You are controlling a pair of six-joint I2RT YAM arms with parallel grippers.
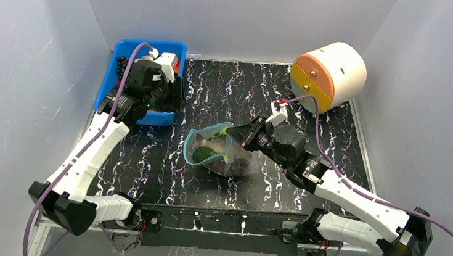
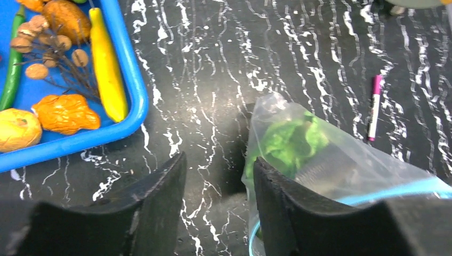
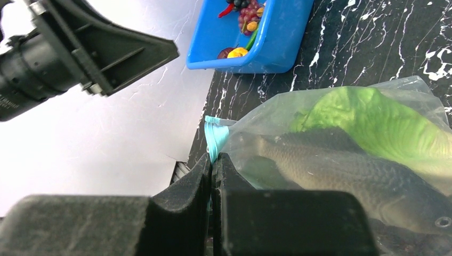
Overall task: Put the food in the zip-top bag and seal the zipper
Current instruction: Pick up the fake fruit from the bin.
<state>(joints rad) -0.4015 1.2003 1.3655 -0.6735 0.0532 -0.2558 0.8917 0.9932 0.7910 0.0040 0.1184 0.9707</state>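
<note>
- Clear zip-top bag point(image 1: 224, 156) is held upright over the dark table point(image 1: 215, 84), with lettuce point(image 3: 373, 117) and a toy fish point(image 3: 346, 170) inside.
- Right gripper point(image 3: 212, 162) is clamped on its teal zipper point(image 3: 215, 136).
- Left gripper point(image 2: 218, 168) hangs by the blue bin point(image 2: 137, 85), fingers apart and empty.

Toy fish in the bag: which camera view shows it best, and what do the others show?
Right wrist view: the toy fish shows its scales plainly through the zip-top bag. The left wrist view gives only a blurred grey shape beside the lettuce; the top view, its pale body in the bag's open mouth.

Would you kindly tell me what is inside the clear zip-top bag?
Inside the zip-top bag: a green lettuce head and a dark scaly fish. Anything beneath them is covered.
</note>
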